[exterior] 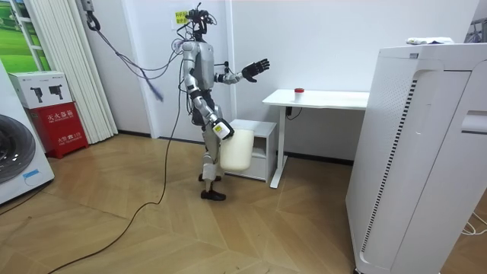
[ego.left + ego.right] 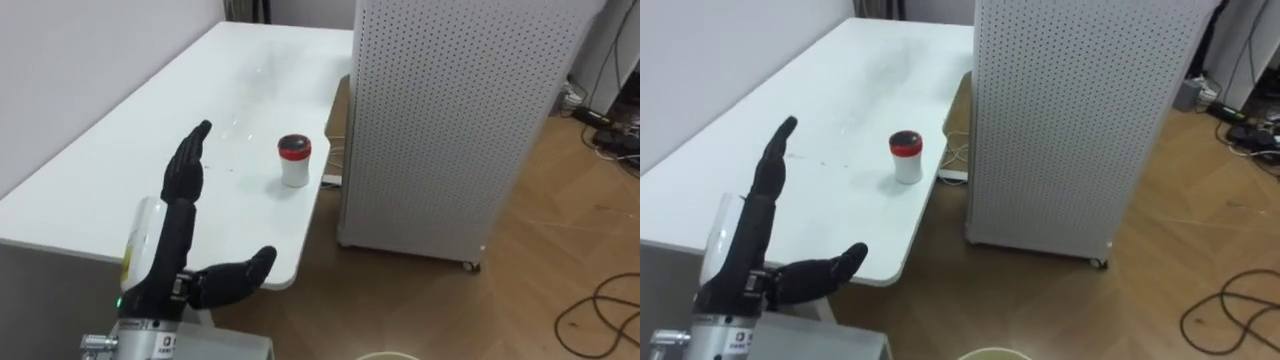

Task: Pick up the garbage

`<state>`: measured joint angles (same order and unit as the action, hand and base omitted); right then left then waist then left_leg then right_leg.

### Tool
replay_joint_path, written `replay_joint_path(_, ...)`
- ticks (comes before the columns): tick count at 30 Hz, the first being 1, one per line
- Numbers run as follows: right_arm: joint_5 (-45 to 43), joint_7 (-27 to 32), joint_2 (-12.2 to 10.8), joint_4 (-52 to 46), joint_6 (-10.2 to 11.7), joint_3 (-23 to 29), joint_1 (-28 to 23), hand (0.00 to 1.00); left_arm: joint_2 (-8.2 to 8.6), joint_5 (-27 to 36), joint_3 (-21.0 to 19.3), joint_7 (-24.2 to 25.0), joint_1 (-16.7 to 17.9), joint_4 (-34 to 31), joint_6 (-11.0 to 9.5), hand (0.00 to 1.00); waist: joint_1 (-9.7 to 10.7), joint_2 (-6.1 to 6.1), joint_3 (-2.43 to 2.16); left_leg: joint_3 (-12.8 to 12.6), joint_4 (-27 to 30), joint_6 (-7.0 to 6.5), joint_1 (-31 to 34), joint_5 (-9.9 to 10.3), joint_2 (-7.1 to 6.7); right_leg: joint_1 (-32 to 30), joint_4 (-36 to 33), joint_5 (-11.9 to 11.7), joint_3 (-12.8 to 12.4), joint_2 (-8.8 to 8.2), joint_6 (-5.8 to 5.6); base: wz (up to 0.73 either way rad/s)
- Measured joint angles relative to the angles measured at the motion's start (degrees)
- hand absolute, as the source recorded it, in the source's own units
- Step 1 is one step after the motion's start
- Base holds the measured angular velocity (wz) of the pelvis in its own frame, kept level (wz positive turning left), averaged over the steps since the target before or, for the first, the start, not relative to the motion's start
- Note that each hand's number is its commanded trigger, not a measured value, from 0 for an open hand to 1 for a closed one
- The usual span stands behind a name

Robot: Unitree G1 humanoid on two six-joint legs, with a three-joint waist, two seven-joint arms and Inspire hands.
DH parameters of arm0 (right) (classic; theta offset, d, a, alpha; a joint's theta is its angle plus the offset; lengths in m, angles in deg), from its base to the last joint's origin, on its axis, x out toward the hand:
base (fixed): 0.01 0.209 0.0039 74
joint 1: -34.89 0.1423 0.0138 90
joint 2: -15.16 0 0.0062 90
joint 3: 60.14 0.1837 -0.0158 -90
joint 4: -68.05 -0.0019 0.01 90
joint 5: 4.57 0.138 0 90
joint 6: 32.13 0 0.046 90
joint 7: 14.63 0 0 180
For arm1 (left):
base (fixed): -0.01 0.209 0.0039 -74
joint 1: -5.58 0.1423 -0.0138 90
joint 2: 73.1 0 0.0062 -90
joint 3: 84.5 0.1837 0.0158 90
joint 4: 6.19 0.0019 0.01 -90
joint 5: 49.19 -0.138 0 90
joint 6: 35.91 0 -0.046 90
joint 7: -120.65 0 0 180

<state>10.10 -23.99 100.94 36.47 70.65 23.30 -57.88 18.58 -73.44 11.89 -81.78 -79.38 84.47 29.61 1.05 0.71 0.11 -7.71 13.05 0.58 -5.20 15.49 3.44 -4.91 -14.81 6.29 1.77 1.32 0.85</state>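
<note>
one left hand (image 2: 172, 250) raised, fingers straight and together, apart from red-lidded cup (image 2: 294, 162) on white table (image 2: 100, 190)

White desk (image 2: 262, 82) beside perforated white unit (image 2: 450, 120), perhaps a purifier.

Bright, even room light from overhead, washing the white desk (image 2: 120, 190) almost flat. Pale sheen of glare on the desktop beyond the red-rimmed cup (image 2: 294, 160), with a faint, soft shadow at the cup's base. Dimmer beneath the desk's near edge, and darker along the foot of the perforated white cabinet (image 2: 450, 120) beside the desk, on the wooden floor (image 2: 530, 250).
</note>
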Motion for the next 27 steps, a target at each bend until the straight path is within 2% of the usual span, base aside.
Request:
replay_joint_path(9, 0.12, 0.06, -0.62, -3.67, -0.03, -0.06, -1.03, 1.00, -0.01, 0.04, 0.60, 0.02, 0.00, 0.00, 0.01, 0.00, 0.47, 0.71, 0.42, -0.39, -0.54, 0.00, -0.47, 0.00, -0.30, -0.47, -0.26, 0.13, 0.37, -0.21, -0.17, -0.09)
replay_joint_path(10, 0.08, 0.07, -0.77, -3.75, -0.06, -0.11, -1.03, 1.00, 0.00, 0.05, 0.54, 0.02, -0.10, 0.00, 0.01, 0.00, 0.24, 0.65, 0.44, -0.92, -0.52, 0.00, -0.41, 0.00, -0.34, -1.23, -1.37, 0.38, 0.45, -0.29, -0.19, -0.13)
replay_joint_path(13, -0.08, -0.15, -0.84, -4.19, -0.27, -0.12, -1.06, 1.00, 0.04, 0.02, 0.32, 0.02, -0.14, 0.03, 0.01, 0.00, 0.12, 0.55, 0.51, -1.84, -0.26, -0.01, -0.53, 0.01, -0.71, -2.37, -3.04, 0.68, 3.34, -1.15, 0.19, -0.21)
replay_joint_path(15, -0.67, -0.33, -0.81, -4.19, -0.44, -0.10, -1.07, 1.00, 0.06, -0.03, 0.10, 0.02, -0.25, 0.02, 0.01, 0.00, -0.33, 0.52, 0.51, -3.09, -0.35, -0.02, -0.80, 0.01, -0.84, -2.96, -3.37, 0.67, 3.13, -1.27, 0.24, -0.37)
replay_joint_path(16, -0.91, -0.67, -0.81, -4.19, -0.76, -0.10, -1.09, 1.00, 0.06, -0.01, -0.20, 0.07, -0.25, 0.03, 0.04, 0.00, -1.18, 0.40, 0.59, -4.16, -0.41, -0.05, -1.10, 0.03, -0.87, -3.44, -3.77, 0.57, 3.04, -1.29, 0.39, -0.48)
replay_joint_path(19, -0.99, -1.51, -0.80, -4.18, -1.81, -0.22, -1.34, 1.00, 0.20, -0.03, -1.42, 0.20, -0.33, 0.02, 0.04, 0.00, -1.49, 0.18, 0.62, -5.31, -0.67, -0.41, -1.50, 0.31, -0.67, -3.95, -4.39, 0.32, 3.02, -1.13, 0.71, -0.28)
replay_joint_path(22, -1.03, -2.17, -0.79, -4.18, -2.47, -0.66, -1.31, 1.00, 0.21, -0.07, -2.50, -0.12, -0.33, 0.02, 0.04, 0.00, -2.39, -0.06, 0.61, -7.21, -0.64, -0.02, -1.50, 0.75, 0.26, -4.76, -5.83, 0.21, 5.04, -1.33, 1.45, -0.36)
replay_joint_path(24, -1.27, -2.77, -0.76, -4.17, -2.55, -1.08, -1.22, 1.00, 0.23, -0.06, -2.91, -0.99, -0.23, 0.07, 0.01, 0.00, -3.44, -0.40, 0.64, -9.24, 1.50, 0.63, -2.01, 1.95, 1.02, -5.45, -8.17, 1.46, 6.89, -1.45, 2.40, -0.46)
replay_joint_path(25, -1.24, -3.41, -0.81, -4.19, -2.55, -1.32, -1.08, 1.00, 0.17, -0.04, -3.63, -1.24, -0.21, 0.16, 0.01, 0.00, -3.78, -0.69, 0.66, -9.51, 4.56, 1.29, -1.54, 3.58, 1.86, -5.79, -10.11, 3.15, 8.12, -1.54, 3.14, -0.33)
replay_joint_path(26, -1.25, -3.86, -0.89, -4.18, -2.55, -1.34, -1.08, 1.00, 0.05, 0.03, -4.15, -1.42, -0.23, 0.58, -0.01, 0.00, -3.79, -1.30, 0.54, -9.61, 9.09, 1.98, -0.39, 4.97, 2.53, -6.31, -12.32, 5.38, 8.18, -1.41, 3.61, -0.19)
replay_joint_path(27, -1.22, -3.87, -0.95, -4.19, -2.55, -1.59, -1.08, 1.00, 0.01, 0.24, -4.18, -1.64, -0.22, 1.05, 0.00, 0.00, -3.85, -1.67, 0.61, -9.56, 12.78, 2.17, 0.74, 5.11, 3.14, -6.28, -13.12, 6.44, 7.74, -1.26, 3.59, -0.08)
